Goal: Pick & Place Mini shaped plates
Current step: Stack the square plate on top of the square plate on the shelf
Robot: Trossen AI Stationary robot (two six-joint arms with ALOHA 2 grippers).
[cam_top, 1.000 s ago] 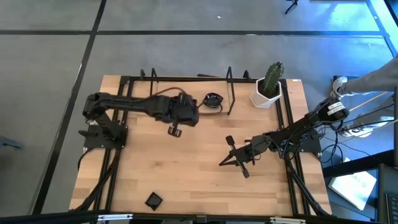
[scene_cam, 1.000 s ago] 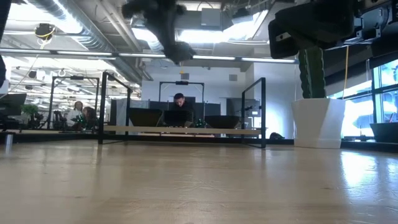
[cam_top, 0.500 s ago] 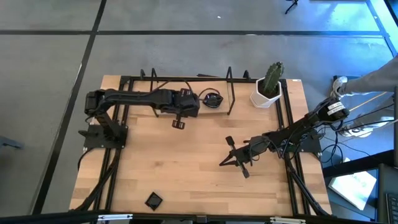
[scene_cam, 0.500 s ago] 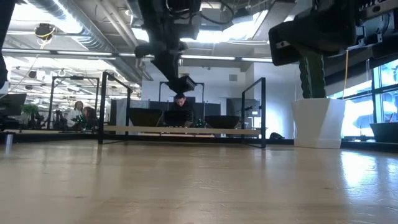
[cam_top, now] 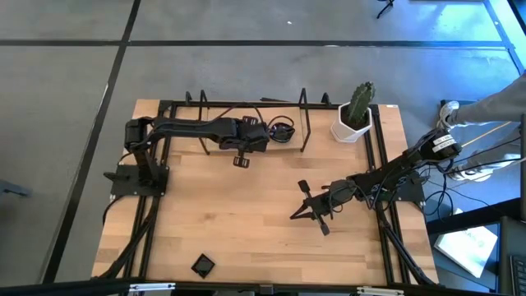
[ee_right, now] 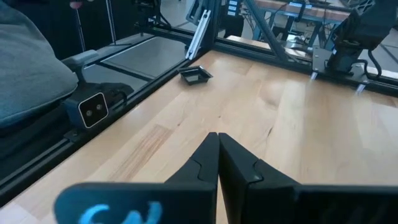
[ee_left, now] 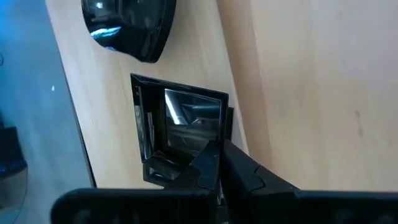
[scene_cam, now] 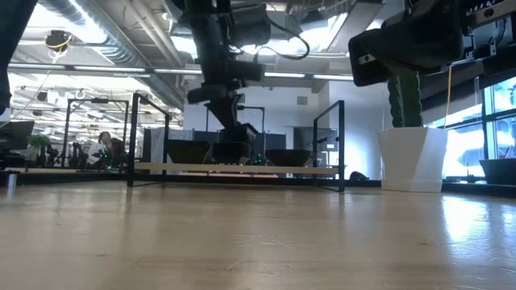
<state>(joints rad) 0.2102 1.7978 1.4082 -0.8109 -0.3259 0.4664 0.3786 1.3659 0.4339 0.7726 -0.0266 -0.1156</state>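
Black square raised-rim plate is pinched by the left gripper, upper centre; right gripper is pressed together.

Overhead, table-level and two wrist cameras share the table.

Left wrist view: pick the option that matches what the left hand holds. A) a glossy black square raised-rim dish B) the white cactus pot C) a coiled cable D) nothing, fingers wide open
A: in the left wrist view the left hand is shut on the rim of a glossy black square raised-rim dish, held above the wooden table.
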